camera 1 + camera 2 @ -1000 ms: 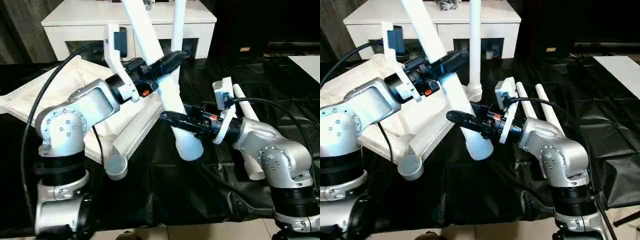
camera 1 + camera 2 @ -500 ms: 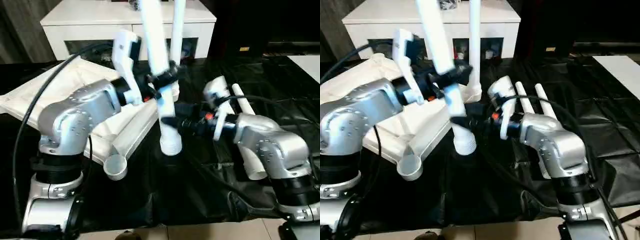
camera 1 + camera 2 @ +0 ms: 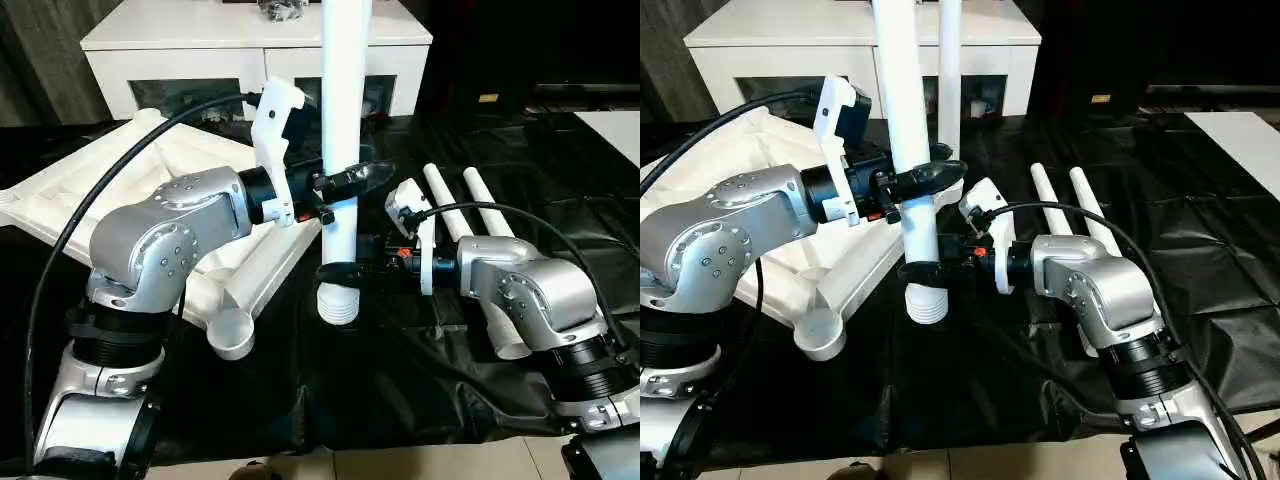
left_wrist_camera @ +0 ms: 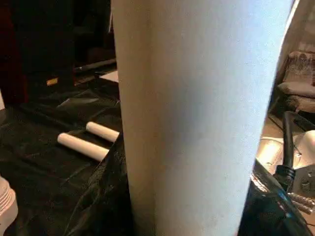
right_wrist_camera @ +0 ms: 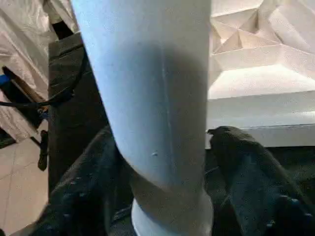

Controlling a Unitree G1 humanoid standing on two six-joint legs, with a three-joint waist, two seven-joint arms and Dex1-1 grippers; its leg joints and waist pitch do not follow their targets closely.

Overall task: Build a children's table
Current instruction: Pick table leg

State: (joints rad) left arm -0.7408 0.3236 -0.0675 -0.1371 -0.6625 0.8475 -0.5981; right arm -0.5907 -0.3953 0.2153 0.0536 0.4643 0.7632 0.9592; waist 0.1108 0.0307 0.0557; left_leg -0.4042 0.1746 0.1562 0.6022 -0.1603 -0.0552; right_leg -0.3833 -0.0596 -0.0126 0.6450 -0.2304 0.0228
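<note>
The children's table top (image 3: 120, 180) lies upside down on the left, its ribbed underside up. One white leg (image 3: 950, 70) stands upright at the top's far corner. A second leg (image 3: 345, 100) stands upright over the black cloth, threaded end (image 3: 339, 305) down. My left gripper (image 3: 350, 180) is shut on this second leg at mid height. My right gripper (image 3: 338, 270) stands open low around the same leg, one finger (image 5: 83, 182) on each side just above the thread. Two more legs (image 3: 445, 205) lie side by side on the cloth behind my right arm.
A white cabinet (image 3: 200, 30) with glass doors stands behind the table top. An empty round leg socket (image 3: 230, 335) sits at the top's near corner. Black cloth (image 3: 400, 380) covers the work surface, and cables run along both forearms.
The held leg has swung from a slant to upright, and its threaded end has come down closer to the cloth. My right gripper's fingers have loosened around it. The left wrist has turned.
</note>
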